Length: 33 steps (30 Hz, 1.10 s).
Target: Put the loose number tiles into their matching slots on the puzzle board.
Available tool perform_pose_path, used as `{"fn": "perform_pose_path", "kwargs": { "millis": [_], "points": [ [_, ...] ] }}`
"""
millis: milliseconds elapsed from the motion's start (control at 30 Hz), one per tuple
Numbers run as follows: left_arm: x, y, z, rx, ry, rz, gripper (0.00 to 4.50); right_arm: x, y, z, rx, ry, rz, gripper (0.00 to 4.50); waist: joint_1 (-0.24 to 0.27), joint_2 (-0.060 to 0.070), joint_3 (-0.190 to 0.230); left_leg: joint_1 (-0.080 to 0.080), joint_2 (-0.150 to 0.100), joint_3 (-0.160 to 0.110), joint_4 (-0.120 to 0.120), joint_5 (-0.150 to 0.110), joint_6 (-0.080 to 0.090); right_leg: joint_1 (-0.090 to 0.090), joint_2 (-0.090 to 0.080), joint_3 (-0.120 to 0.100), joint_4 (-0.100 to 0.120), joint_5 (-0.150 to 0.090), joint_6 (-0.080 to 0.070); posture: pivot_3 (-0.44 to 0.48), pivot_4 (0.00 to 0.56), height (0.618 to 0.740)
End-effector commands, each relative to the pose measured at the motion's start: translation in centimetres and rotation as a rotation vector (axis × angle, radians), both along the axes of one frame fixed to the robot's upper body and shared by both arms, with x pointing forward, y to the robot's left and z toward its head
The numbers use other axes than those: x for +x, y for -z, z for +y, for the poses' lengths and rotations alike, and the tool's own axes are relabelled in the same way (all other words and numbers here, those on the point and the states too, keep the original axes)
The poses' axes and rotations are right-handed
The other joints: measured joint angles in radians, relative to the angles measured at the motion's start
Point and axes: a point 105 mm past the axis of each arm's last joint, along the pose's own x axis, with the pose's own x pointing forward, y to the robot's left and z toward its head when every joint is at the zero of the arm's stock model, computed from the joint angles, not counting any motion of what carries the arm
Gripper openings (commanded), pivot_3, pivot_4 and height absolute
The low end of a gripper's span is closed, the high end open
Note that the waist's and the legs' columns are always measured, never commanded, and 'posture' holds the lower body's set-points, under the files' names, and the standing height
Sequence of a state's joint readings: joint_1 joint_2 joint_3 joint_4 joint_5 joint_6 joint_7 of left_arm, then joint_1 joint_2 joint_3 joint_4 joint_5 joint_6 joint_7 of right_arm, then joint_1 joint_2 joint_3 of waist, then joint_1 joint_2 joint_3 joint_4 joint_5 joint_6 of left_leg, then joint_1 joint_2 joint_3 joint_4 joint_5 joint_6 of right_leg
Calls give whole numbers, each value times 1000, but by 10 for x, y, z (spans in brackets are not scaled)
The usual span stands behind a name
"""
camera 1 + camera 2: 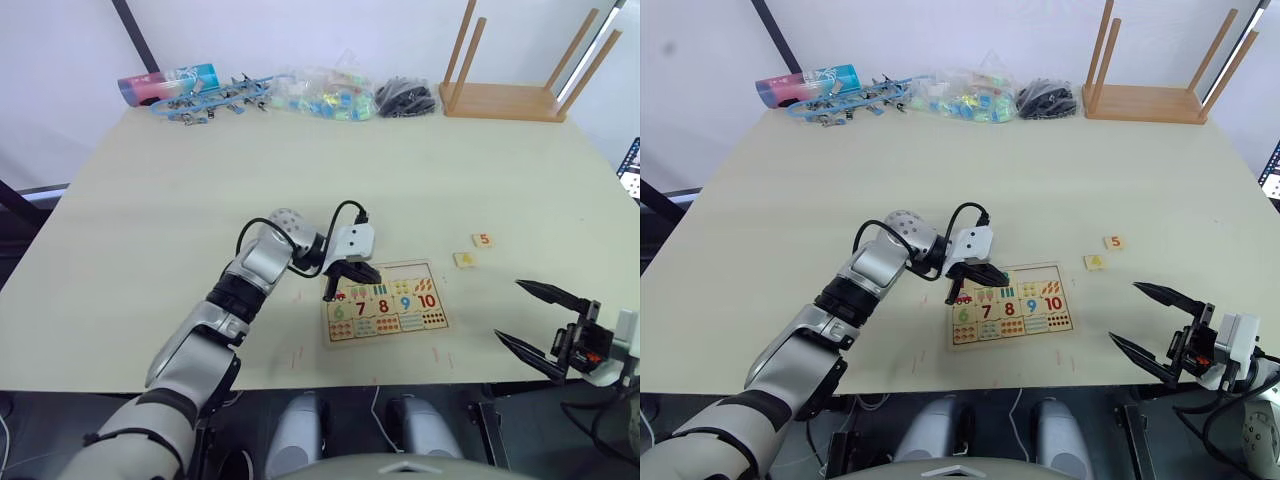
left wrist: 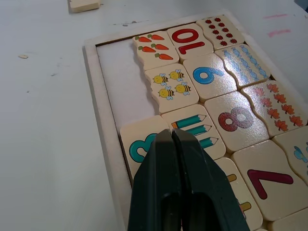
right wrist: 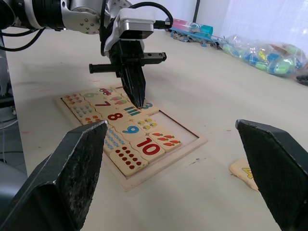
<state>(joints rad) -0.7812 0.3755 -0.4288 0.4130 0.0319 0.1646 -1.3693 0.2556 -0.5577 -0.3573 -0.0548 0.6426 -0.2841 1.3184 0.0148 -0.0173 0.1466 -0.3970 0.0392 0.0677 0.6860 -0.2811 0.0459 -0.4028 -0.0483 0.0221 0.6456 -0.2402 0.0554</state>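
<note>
The puzzle board [image 1: 400,265] lies near the table's front, with tiles 6 to 10 and picture tiles in it. My left gripper [image 2: 172,132] is shut, its tip pressing down where the 3 tile [image 2: 137,144] meets the pencil tile in the board. Beside the 3 tile, part of the slots [image 2: 120,77] is a bare pale recess. Two loose number tiles lie on the table to the right of the board: the 5 tile [image 1: 483,240] and a yellow-printed tile [image 1: 464,260]. My right gripper [image 1: 508,310] is open at the front right edge, holding nothing.
An upturned wooden stool [image 1: 505,95] stands at the back right. Along the back edge lie a black bundle [image 1: 405,97], a bag of colourful pieces [image 1: 320,95], blue clips [image 1: 210,98] and a pink-and-teal cylinder [image 1: 165,82].
</note>
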Motion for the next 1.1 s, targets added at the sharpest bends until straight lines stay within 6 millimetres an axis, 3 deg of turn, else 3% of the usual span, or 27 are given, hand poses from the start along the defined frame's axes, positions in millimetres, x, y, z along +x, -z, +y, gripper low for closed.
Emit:
{"fn": "perform_pose_path", "kwargs": {
  "millis": [33, 267, 367, 467, 600, 767, 1000, 1100],
  "points": [
    [1, -15, 0, -81, -37, -2, 45, 2, -6, -4, -9, 8, -22, 4500, -1, 0, 0, 0, 0, 0, 0, 0, 0, 0, 0, 0, 0, 0, 0, 0, 150, 737],
    [0, -53, 6, -277, -109, 16, 45, 7, -6, -6, 6, 37, -4, 4500, 0, 0, 0, 0, 0, -1, 0, 0, 0, 0, 0, 0, 0, 0, 0, 0, 150, 737],
    [-6, -67, 24, -401, -176, 24, 45, 13, -6, -13, 10, 108, -2, 4500, -4, 0, 0, 0, 0, -1, 0, 0, 0, 0, 0, 0, 0, 0, 0, 0, 150, 737],
    [-10, -60, 49, -418, -289, 71, 45, 19, -3, -20, 7, 180, 31, 4500, -8, 1, 0, 1, 1, -1, 0, 0, 0, 0, 0, 0, 1, 0, 0, 0, 150, 737],
    [-3, -59, 68, -463, -440, 2, 45, 23, 0, -29, 23, 250, 56, 4500, 4, 0, 0, 1, 1, -1, 0, 0, 0, 0, 0, -1, 2, 0, 0, 0, 150, 737],
    [-6, -59, 112, -551, -626, -65, 45, 25, 4, -38, 9, 322, 79, 4500, -1, 0, 0, 0, 1, 0, 0, 0, 0, 0, -2, 0, 1, 0, 0, 0, 150, 737],
    [-26, -44, 152, -585, -805, -95, 45, 27, 4, -51, -3, 384, 85, 4500, -2, 1, 0, 1, 2, 0, -1, 0, 0, 0, -2, 0, 1, 0, 0, 0, 150, 737],
    [-42, -30, 166, -590, -890, -97, 814, 29, 7, -58, -5, 424, 95, 4500, -3, 0, 0, 2, 3, 1, -1, 0, 0, 0, -3, 0, 1, 0, 0, 0, 150, 737]
  ]
}}
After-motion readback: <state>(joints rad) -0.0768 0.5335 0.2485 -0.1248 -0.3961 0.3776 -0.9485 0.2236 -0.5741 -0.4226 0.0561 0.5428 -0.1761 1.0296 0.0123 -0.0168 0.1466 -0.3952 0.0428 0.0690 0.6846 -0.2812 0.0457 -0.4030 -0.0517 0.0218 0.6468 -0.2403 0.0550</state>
